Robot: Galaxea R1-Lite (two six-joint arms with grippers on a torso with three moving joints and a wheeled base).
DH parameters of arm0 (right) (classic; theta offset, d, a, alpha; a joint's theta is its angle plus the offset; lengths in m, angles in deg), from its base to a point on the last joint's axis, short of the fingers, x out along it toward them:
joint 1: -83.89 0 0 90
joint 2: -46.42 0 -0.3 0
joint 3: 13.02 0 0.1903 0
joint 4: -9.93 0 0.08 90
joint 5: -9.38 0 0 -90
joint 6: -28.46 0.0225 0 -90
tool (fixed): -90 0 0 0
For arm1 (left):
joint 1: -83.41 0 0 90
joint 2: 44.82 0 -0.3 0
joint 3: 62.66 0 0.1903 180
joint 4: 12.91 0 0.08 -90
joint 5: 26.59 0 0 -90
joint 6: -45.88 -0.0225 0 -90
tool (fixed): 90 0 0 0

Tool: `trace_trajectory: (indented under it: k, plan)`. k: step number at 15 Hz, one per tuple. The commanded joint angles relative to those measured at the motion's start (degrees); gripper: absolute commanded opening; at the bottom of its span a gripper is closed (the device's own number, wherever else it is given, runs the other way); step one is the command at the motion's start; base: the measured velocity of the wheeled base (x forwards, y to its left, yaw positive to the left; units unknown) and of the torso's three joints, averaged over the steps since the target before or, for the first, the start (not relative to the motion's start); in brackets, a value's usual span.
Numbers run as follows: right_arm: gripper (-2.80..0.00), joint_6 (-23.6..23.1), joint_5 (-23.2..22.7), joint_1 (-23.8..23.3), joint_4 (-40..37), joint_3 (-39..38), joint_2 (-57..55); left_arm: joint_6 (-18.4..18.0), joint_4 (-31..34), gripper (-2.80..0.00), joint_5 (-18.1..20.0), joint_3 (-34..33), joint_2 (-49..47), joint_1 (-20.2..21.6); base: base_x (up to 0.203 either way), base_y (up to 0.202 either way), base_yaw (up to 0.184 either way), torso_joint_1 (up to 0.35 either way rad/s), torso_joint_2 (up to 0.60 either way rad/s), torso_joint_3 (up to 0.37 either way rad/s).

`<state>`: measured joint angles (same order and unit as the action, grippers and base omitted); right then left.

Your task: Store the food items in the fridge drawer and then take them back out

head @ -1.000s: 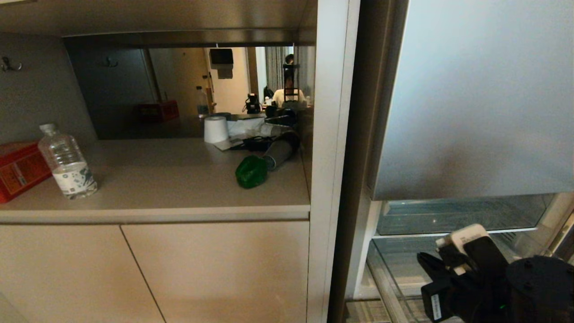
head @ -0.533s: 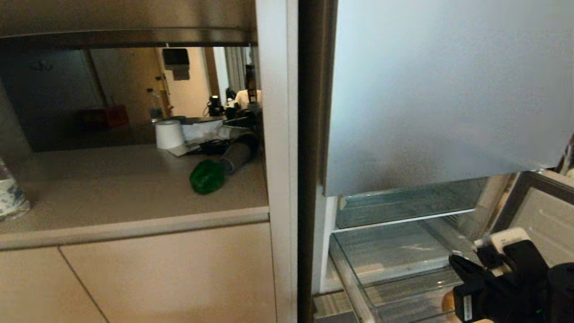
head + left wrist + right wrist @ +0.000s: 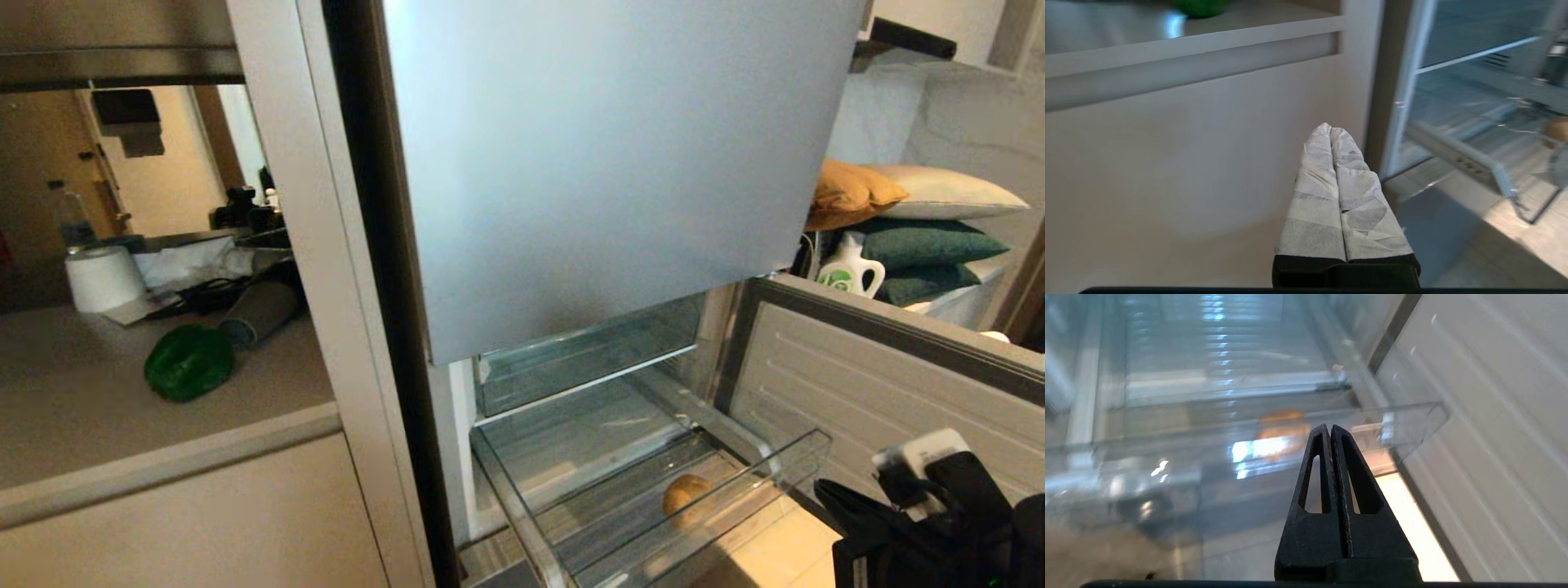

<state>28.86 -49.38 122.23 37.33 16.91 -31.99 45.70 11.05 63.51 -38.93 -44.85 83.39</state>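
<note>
The clear fridge drawer (image 3: 785,464) stands pulled out under the silver-blue door panel. A tan-brown bun (image 3: 686,495) lies on its ribbed base near the front wall. The green pepper (image 3: 189,362) rests on the counter to the left, outside the fridge. My right gripper (image 3: 1328,428) is shut and empty, low in front of the drawer's clear front wall (image 3: 1208,424), with the bun (image 3: 1280,426) showing through the plastic just beyond its tips. The right arm (image 3: 931,531) sits at the lower right of the head view. My left gripper (image 3: 1329,127), white-wrapped, is shut and parked facing the cabinet front.
A grey hair dryer (image 3: 260,312) and a paper roll (image 3: 102,278) lie behind the pepper. The cabinet upright (image 3: 326,286) separates counter and fridge. The open lower fridge door (image 3: 882,384) stands right of the drawer. Pillows (image 3: 922,220) and a detergent bottle (image 3: 849,273) are beyond it.
The whole head view has swung to the right: the counter slid left and the drawer with the bun came into sight. My right gripper stays shut at the lower right.
</note>
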Motion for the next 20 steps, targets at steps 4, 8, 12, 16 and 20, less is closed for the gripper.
trace_trajectory:
  k: [4, 8, 12, 16, 20]
  plan:
    - [-2.8, 0.6, -11.3, -10.2, 0.4, 3.2, -5.5, 0.0, 0.0, -2.8, 0.0, 0.0, 0.0, 0.0, 0.001, 0.001, -0.014, 0.0, 0.0, 0.001]
    - [-2.8, 0.6, -11.8, -11.0, 0.6, 0.9, -5.3, 0.0, 0.0, -2.8, 0.0, 0.0, 0.0, 0.0, 0.0, 0.0, 0.0, 0.0, 0.0, 0.0]
    - [-2.8, 0.2, -11.9, -10.9, 0.7, 0.8, -5.2, 0.0, 0.0, -2.8, 0.0, 0.0, 0.0, 0.0, 0.0, 0.0, 0.0, 0.047, -0.09, -0.054]
    - [-2.8, 0.0, -11.9, -10.9, 0.7, 1.3, -5.1, 0.0, 0.0, -2.8, 0.0, 0.0, 0.0, 0.0, 0.0, 0.0, 0.0, 0.095, -0.21, -0.114]
    - [-2.8, -0.1, -11.9, -10.9, 0.6, 1.3, -5.4, 0.0, 0.0, -2.8, 0.0, 0.0, 0.0, 0.0, 0.0, 0.0, 0.0, 0.083, -0.17, -0.095]
